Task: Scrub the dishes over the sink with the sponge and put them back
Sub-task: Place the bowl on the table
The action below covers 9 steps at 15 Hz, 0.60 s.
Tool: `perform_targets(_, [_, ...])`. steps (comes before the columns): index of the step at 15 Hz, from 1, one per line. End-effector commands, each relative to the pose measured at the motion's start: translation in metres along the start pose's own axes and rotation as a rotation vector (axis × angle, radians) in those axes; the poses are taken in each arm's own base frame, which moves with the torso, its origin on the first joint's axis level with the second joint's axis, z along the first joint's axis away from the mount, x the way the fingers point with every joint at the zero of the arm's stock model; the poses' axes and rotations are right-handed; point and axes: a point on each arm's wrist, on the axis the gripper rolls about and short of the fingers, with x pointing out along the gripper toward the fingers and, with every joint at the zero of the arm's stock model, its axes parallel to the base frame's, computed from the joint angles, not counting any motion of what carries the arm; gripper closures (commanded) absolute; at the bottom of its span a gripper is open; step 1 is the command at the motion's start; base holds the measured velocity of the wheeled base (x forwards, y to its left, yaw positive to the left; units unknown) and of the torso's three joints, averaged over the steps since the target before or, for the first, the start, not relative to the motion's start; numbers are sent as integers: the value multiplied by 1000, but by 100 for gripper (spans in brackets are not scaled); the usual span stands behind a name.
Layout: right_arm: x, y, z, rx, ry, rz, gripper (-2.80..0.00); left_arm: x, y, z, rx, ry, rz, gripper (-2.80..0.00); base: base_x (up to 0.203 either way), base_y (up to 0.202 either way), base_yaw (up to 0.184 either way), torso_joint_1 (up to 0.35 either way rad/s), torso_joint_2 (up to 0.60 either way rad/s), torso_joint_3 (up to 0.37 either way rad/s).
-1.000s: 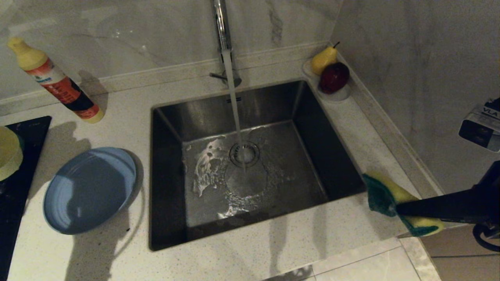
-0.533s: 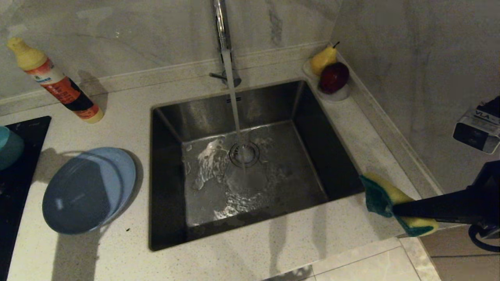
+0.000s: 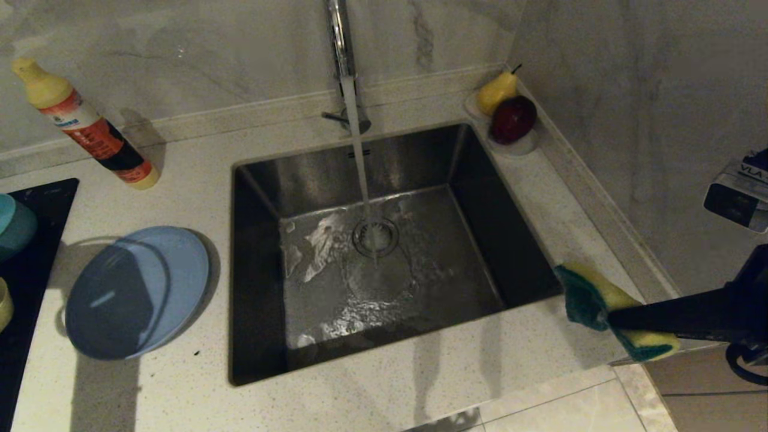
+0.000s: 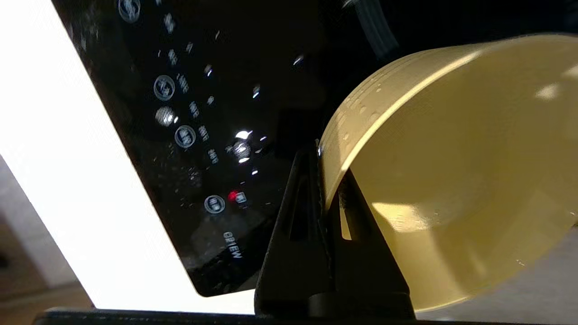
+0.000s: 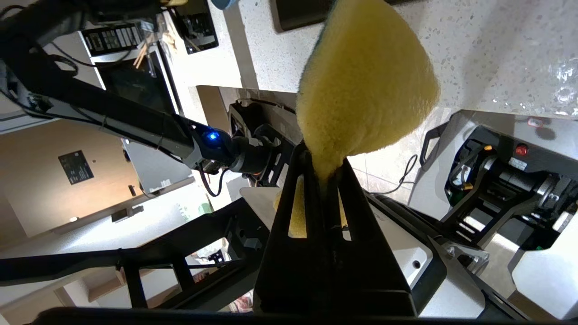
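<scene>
Dishes sit toward the left: the pale-yellow bowl (image 4: 451, 171) is pinched by its rim in the left claw (image 4: 332, 180), held over the black induction hob (image 4: 203, 135), with only a sliver of it (image 3: 3, 303) showing at the head view's left edge. Just behind it, the teal bowl (image 3: 15, 225) rests on the hob. The light-blue plate (image 3: 138, 291) lies flat on the speckled counter (image 3: 180, 396), between hob and sink. A yellow-capped detergent bottle (image 3: 84, 123) stands against the back wall. The steel sink (image 3: 420, 162) is in the middle, water running from the chrome tap (image 3: 340, 36) onto the drain strainer (image 3: 375, 237). At the back right corner, a pear (image 3: 497, 90) and a dark red fruit (image 3: 513, 118) share a small white dish (image 3: 521, 146). Beyond the sink's right edge, the right claw (image 5: 327, 178) is clenched on the yellow-and-green sponge (image 3: 591, 300), above the counter's front corner.
</scene>
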Motion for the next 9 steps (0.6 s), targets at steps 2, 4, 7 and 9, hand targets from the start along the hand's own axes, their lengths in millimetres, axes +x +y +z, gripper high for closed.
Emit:
perform_targets(2, [-2, 2, -1, 0, -1, 7, 0, 8, 3, -2, -3, 25, 19, 0, 0, 0, 0, 0, 0, 0])
perform_targets(4, [-4, 3, -2, -3, -2, 10, 0, 7, 3, -2, 10, 23, 18, 0, 0, 0, 0, 0, 0, 0])
perform_targets(7, [-5, 3, -3, -4, -4, 9, 0, 1, 3, 2, 7, 7, -5, -280, 0, 0, 0, 0, 0, 0])
perform_targets(9, [-4, 2, -3, -2, -1, 7, 0, -7, 1, 7, 0, -5, -51, -280, 0, 0, 0, 0, 0, 0])
